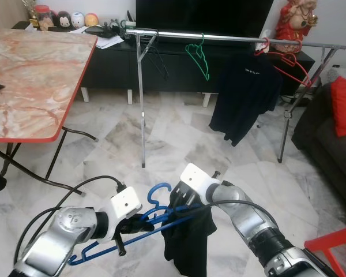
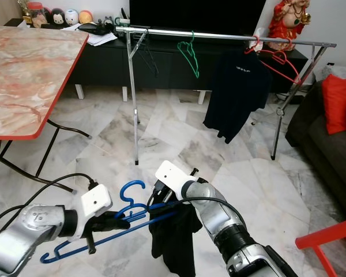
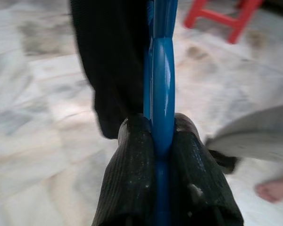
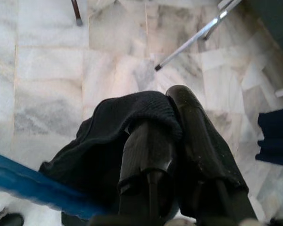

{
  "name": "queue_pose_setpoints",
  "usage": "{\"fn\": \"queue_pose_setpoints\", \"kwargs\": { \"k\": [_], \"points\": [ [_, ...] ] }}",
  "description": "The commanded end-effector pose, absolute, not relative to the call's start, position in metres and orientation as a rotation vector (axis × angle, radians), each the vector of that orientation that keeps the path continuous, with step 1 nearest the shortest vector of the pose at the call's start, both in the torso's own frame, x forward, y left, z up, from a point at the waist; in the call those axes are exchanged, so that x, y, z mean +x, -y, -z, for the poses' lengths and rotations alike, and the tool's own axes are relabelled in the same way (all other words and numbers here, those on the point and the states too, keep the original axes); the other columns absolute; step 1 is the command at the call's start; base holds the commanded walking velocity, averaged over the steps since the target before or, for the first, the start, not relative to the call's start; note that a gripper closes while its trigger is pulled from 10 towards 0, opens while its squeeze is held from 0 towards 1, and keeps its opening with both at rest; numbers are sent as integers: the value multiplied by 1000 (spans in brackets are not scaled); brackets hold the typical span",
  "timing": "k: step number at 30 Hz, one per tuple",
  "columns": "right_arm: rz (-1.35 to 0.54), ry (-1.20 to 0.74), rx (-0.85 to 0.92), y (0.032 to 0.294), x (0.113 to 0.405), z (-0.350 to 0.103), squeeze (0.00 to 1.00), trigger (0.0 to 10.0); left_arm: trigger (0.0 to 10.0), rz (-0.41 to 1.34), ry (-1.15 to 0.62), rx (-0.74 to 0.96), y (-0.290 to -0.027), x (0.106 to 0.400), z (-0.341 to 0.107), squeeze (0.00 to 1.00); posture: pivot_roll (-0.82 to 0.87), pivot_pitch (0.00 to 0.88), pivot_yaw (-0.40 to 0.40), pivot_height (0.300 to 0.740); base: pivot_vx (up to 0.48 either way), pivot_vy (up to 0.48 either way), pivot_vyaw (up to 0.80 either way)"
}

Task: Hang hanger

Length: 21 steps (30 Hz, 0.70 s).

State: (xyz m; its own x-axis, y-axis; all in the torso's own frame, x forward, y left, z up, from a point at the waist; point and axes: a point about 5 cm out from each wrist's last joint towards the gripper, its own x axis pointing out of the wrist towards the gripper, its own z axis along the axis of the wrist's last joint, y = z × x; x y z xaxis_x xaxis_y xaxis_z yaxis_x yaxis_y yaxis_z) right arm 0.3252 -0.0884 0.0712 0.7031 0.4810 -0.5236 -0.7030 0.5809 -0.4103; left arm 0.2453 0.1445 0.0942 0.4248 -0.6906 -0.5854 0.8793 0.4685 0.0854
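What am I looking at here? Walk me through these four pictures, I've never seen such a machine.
It is a walking humanoid robot with two silver arms ending in black two-fingered grippers. The two wide pictures come from its head camera, looking down and forward. The close-ups come from cameras on each wrist.

The left gripper is clamped on a blue hanger; the left wrist view shows the fingers pinching it. The right gripper is closed on a black garment next to that hanger.

Ahead stands a metal clothes rack carrying a green hanger, a red hanger and a dark shirt. A marble-topped table stands left.
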Motion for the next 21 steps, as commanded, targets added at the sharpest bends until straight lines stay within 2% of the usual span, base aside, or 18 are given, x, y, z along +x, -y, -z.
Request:
{"fn": "queue_pose_setpoints", "kwargs": {
  "k": [1, 11, 21],
  "points": [
    [-721, -329, -653, 83, 329, -83, 0, 10000, 10000, 980, -477, 454, -142, 252, -98, 0, 15, 0, -142, 740, 0, 0, 0],
    [-737, -329, -655, 79, 325, -81, 0, 10000, 10000, 924, -458, 477, -139, 260, -95, 0, 14, 0, -146, 740, 0, 0, 0],
    [-801, -269, -648, 56, 321, -93, 0, 10000, 10000, 958, -433, 455, -113, 261, -90, 0, 16, 0, -145, 740, 0, 0, 0]
  ]
}}
